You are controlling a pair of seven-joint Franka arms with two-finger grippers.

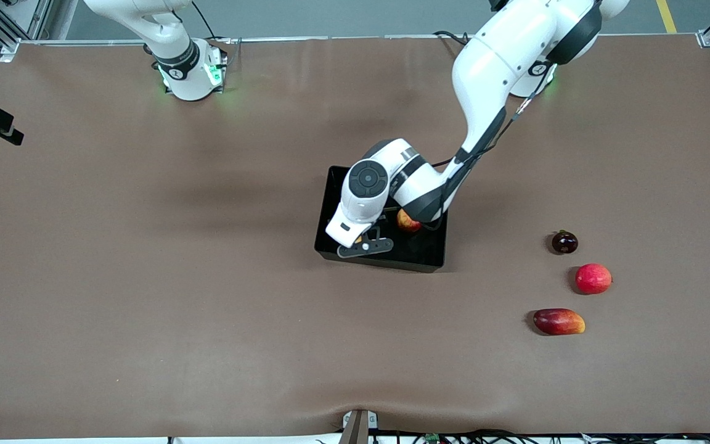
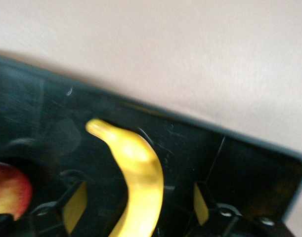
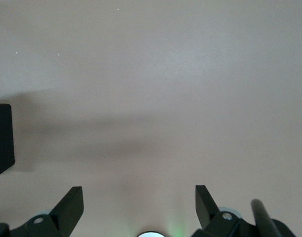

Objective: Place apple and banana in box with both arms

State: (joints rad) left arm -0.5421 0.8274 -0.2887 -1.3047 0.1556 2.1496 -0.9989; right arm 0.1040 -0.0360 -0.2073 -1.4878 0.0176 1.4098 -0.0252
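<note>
The black box (image 1: 392,262) lies at the middle of the table. The apple (image 1: 407,221) rests in it, half hidden under the left arm, and shows in the left wrist view (image 2: 7,190). The yellow banana (image 2: 138,168) lies inside the box (image 2: 249,163); the arm hides it in the front view. My left gripper (image 1: 364,242) is low over the box, open, with its fingers on either side of the banana (image 2: 137,205) and gaps between. My right gripper (image 3: 139,200) is open and empty over bare table, a box corner (image 3: 2,138) at the view's edge.
Three other fruits lie toward the left arm's end of the table: a dark purple round one (image 1: 564,242), a bright red round one (image 1: 593,278) and a dark-red-and-orange mango (image 1: 559,321), the nearest to the front camera.
</note>
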